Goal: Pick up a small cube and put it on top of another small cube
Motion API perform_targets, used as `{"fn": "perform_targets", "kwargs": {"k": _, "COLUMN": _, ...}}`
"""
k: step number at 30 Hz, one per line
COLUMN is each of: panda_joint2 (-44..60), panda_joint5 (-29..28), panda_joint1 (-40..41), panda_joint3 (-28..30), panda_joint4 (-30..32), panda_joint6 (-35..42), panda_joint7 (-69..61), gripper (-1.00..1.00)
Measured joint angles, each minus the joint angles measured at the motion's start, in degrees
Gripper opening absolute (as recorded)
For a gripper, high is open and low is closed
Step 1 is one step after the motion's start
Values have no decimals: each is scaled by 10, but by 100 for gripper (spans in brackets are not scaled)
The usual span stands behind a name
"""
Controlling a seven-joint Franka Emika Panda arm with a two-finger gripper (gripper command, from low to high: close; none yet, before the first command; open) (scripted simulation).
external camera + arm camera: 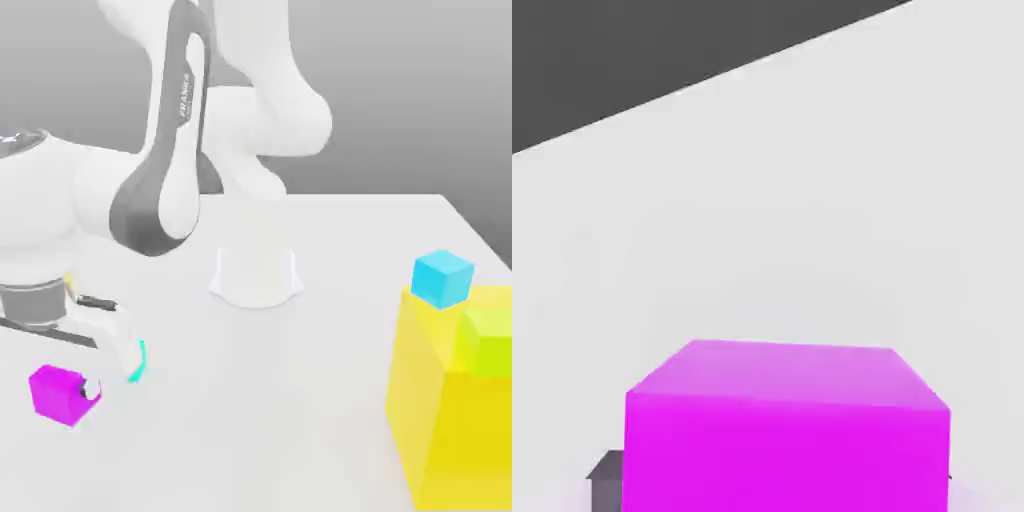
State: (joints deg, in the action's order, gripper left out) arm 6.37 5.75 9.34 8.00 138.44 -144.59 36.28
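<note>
A magenta small cube is held above the white table at the exterior view's lower left. My gripper is shut on the cube, with one fingertip pressed against the side that faces the exterior view's right. Close up in the hand view, the magenta cube sits between the jaws, and a dark finger shows at one side. A cyan small cube stands at the exterior view's right, on top of a large yellow block.
A lime-green block sits on the yellow block beside the cyan cube. The arm's white base stands at the table's middle back. Bare table lies between the magenta cube and the yellow block.
</note>
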Motion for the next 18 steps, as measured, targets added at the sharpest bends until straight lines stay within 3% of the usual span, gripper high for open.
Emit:
{"fn": "perform_targets", "kwargs": {"k": 10, "panda_joint2": -92, "panda_joint5": -40, "panda_joint1": -268, "panda_joint3": -126, "panda_joint4": -164, "panda_joint6": 252, "panda_joint7": 157, "gripper": -100}}
{"fn": "perform_targets", "kwargs": {"k": 14, "panda_joint2": -80, "panda_joint5": -51, "panda_joint1": -292, "panda_joint3": -136, "panda_joint4": -150, "panda_joint6": 228, "panda_joint7": 184, "gripper": -100}}
{"fn": "perform_targets", "kwargs": {"k": 15, "panda_joint2": -73, "panda_joint5": -52, "panda_joint1": -292, "panda_joint3": -136, "panda_joint4": -139, "panda_joint6": 210, "panda_joint7": 185, "gripper": 100}}
{"fn": "perform_targets", "kwargs": {"k": 18, "panda_joint2": -73, "panda_joint5": -52, "panda_joint1": -292, "panda_joint3": -136, "panda_joint4": -139, "panda_joint6": 210, "panda_joint7": 185, "gripper": 100}}
